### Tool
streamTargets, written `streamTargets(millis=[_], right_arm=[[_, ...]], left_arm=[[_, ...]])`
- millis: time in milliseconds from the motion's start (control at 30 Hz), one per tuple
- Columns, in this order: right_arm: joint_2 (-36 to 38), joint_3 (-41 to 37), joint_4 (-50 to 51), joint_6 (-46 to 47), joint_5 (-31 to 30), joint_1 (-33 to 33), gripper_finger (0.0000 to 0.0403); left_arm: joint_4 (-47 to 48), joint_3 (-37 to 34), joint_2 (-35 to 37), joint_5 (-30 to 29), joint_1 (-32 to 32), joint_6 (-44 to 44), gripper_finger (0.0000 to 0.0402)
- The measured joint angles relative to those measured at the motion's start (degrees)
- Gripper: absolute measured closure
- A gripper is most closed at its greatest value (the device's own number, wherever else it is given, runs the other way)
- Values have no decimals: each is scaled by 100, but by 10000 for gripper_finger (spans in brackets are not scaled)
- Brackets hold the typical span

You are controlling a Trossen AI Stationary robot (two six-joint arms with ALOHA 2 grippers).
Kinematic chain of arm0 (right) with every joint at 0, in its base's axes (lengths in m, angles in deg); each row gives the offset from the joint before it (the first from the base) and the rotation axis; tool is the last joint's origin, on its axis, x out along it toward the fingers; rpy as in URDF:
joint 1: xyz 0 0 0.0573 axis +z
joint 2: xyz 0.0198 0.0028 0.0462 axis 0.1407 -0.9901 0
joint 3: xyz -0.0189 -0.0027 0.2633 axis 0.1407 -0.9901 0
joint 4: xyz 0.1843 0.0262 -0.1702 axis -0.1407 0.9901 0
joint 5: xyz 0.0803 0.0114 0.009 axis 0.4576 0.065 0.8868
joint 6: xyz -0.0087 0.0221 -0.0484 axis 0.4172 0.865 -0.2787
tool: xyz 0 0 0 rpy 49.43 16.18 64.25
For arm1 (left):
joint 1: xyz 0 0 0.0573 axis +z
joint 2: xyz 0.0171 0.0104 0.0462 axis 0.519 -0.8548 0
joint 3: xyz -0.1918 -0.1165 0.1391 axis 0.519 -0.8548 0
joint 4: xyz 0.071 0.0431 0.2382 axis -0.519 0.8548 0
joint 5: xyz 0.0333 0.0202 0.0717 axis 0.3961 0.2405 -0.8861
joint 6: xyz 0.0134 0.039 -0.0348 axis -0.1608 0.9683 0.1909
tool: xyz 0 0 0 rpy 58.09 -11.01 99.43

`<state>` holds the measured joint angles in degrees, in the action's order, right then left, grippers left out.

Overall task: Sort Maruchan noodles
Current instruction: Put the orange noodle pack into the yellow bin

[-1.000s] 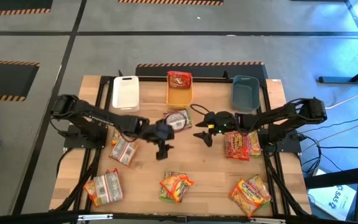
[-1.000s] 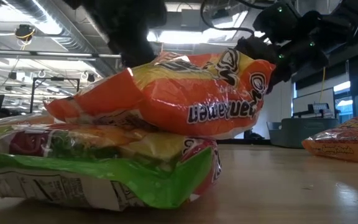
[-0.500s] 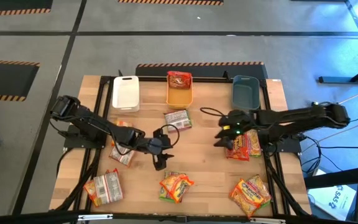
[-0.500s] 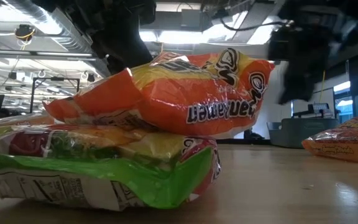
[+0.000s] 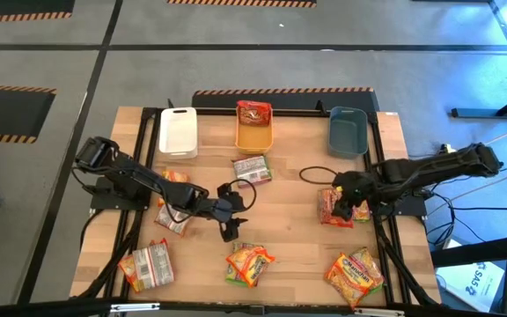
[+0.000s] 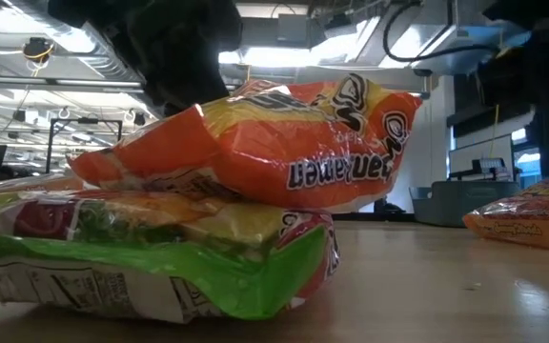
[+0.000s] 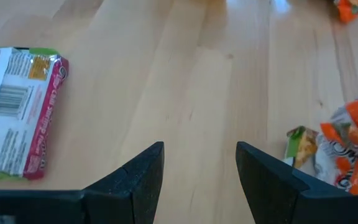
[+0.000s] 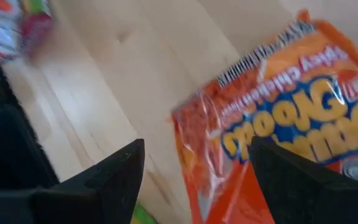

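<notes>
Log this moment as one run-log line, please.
left pincer: open, empty, above bare table | right pincer: open, over orange packet | orange bin: one packet inside

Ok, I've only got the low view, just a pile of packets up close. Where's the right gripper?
Observer: The right gripper hangs open over the orange packet on the table's right side, holding nothing.
Operator: And the left?
Observer: The left gripper is open too, over bare wood just behind your pile.
Operator: Anything sorted?
Observer: The orange bin holds one red packet; the white bin and blue bin look empty.
</notes>
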<state>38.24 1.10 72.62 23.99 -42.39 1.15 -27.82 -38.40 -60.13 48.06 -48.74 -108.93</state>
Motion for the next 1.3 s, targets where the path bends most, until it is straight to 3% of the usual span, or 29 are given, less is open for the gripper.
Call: streamTargets(millis=[133, 367, 733, 967, 1133, 1300], right_arm=[[-367, -46, -12, -13, -266, 136, 127], [-1448, -50, -1335, -698, -541, 126, 127], [-3443, -15, -4623, -1550, -764, 124, 127], [-4285, -10, -6547, -1818, -686, 102, 127], [-4300, 236, -6498, -1962, -47, 35, 127], [-3434, 281, -5402, -1700, 267, 74, 127]], left_arm=[[-99, -2, -136, -4, 17, -141, 207], [-256, 2, -168, 0, 17, -216, 207], [-263, 2, -168, 22, 15, -260, 207], [-333, 2, -168, -93, 17, -221, 207], [-720, 2, -168, -173, 26, 133, 207], [-1446, 8, -277, -282, 65, 463, 207]])
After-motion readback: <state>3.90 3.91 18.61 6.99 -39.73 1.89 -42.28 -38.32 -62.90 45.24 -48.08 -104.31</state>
